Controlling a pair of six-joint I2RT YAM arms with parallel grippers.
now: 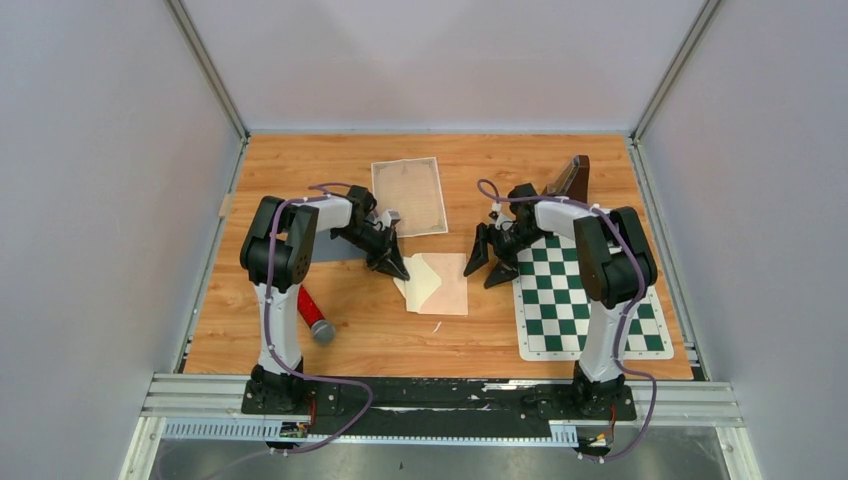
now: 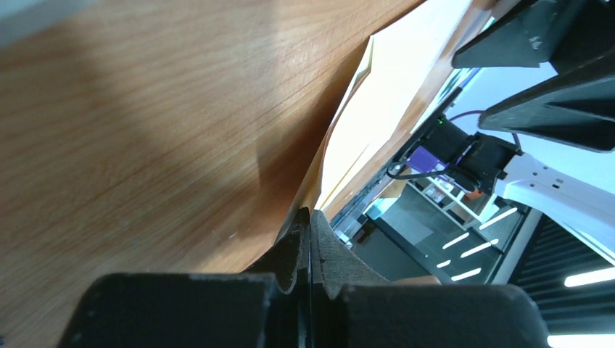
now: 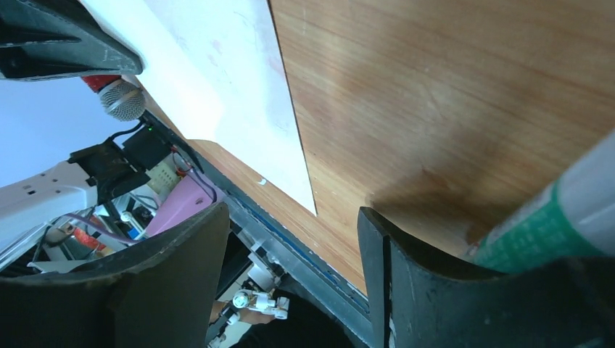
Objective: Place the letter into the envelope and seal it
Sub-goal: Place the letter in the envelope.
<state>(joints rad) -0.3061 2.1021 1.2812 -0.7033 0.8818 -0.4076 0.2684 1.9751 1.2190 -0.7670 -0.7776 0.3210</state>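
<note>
Cream envelope [image 1: 447, 285], open flap [image 1: 420, 283] pointing left

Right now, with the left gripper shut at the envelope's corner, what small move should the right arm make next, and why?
Probably ease the right gripper left onto the envelope's right edge. Its jaws stand open and empty just off the paper, while the left gripper seems to pinch the opposite corner.

Right pincer [image 3: 290, 217] stands with jaws wide apart, nothing between them; only bare wooden table [image 3: 450, 94] shows in the gap. The pale envelope [image 3: 232, 94] lies flat at upper left, clear of both jaws. A microphone [image 3: 120, 98] — grey mesh head, red body — lies beyond it. Green-and-white cylindrical object at lower right.
</note>
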